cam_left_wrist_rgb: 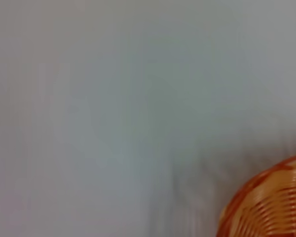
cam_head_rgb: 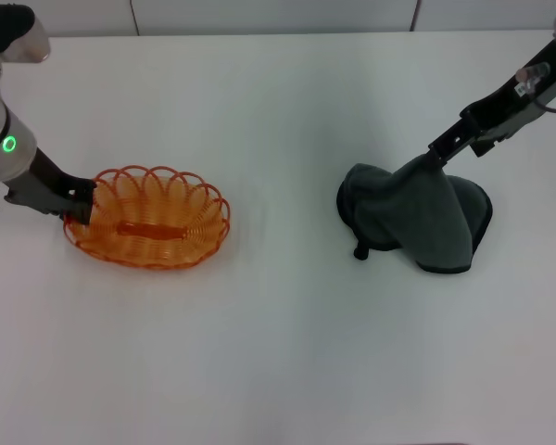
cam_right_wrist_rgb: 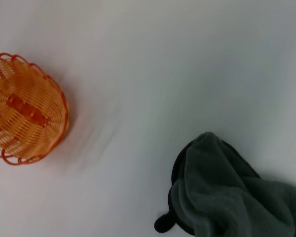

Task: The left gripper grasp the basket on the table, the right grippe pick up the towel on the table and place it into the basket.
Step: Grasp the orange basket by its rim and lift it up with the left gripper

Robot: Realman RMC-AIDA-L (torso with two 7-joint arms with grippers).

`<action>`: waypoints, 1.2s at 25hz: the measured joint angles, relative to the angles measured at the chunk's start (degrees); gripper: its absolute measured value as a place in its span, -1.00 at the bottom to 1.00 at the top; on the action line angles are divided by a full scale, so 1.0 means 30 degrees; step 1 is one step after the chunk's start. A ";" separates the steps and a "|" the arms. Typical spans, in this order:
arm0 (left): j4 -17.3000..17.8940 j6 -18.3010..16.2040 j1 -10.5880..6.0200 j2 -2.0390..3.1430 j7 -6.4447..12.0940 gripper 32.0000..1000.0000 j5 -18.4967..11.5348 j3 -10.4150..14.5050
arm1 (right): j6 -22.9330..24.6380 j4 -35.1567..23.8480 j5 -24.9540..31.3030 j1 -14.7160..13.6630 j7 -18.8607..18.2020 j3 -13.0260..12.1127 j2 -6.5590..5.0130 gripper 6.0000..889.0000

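The right gripper [cam_head_rgb: 437, 155] pinches the towel [cam_head_rgb: 417, 218] up into a peak near the table's [cam_head_rgb: 287, 352] right edge; the basket [cam_head_rgb: 148, 216], clamped at its rim by the left gripper [cam_head_rgb: 78, 206], lies well apart leftward.
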 joint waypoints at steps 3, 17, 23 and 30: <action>0.0005 0.0314 0.0036 0.0199 0.0583 -0.71 -0.0796 -0.0348 | -0.0001 -0.0001 0.0004 -0.0016 0.0001 0.0019 0.0000 0.94; 0.0014 0.2125 0.0295 0.0574 0.3854 -0.86 -0.3513 -0.3938 | 0.0027 0.0000 0.0050 -0.0048 0.0001 0.0120 0.0000 0.94; -0.0013 0.2572 0.0749 0.1101 0.4669 -0.87 -0.5871 -0.4402 | 0.0029 -0.0001 0.0055 -0.0046 0.0001 0.0152 -0.0001 0.94; -0.0243 0.3014 0.1384 0.1773 0.5147 -0.88 -0.8961 -0.4436 | 0.0027 0.0000 0.0057 -0.0046 0.0001 0.0147 -0.0015 0.94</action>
